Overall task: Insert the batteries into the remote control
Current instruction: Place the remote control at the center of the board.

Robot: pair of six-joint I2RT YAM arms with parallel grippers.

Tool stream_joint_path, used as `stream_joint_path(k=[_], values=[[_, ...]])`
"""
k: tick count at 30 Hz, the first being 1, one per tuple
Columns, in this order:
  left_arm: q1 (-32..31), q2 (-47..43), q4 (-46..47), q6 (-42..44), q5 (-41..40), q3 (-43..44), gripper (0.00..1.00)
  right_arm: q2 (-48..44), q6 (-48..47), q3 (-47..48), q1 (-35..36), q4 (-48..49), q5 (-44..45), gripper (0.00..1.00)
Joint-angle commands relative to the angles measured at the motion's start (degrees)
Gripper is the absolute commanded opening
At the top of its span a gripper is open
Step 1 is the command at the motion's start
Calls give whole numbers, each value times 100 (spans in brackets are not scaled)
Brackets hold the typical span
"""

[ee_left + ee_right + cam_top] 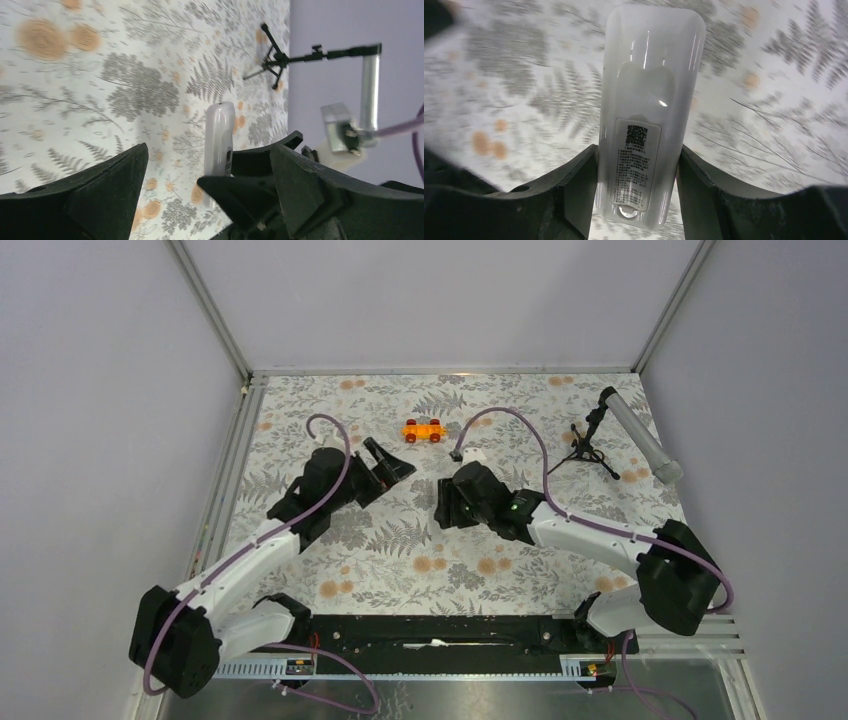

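While the right gripper point(638, 155) clamps the white remote point(651, 100) by its long sides, back panel toward its wrist and long axis running out past the fingertips, the left gripper point(390, 462) hangs spread wide just beside it, empty. I can't see the batteries anywhere.

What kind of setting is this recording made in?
Likely a robot test booth: plain panel walls in metal framing, a fern-print table cover, and a left arm and right arm bolted to a black rail.
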Motion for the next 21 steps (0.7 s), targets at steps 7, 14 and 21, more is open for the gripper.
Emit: stream_joint_path(k=[7,14,21], values=[[150,-1293,-1823,1025,-1902,390,99,555,-207,-419,-973,-709,730,35],[150,-1825,-2499,1721,-2118,816,99,1127,-426,-149,-1099,-1019,567,52],[153,-1890,-3279,2398,-1952,1403,99,1367,-529,71,-1094,-1273,583,65]])
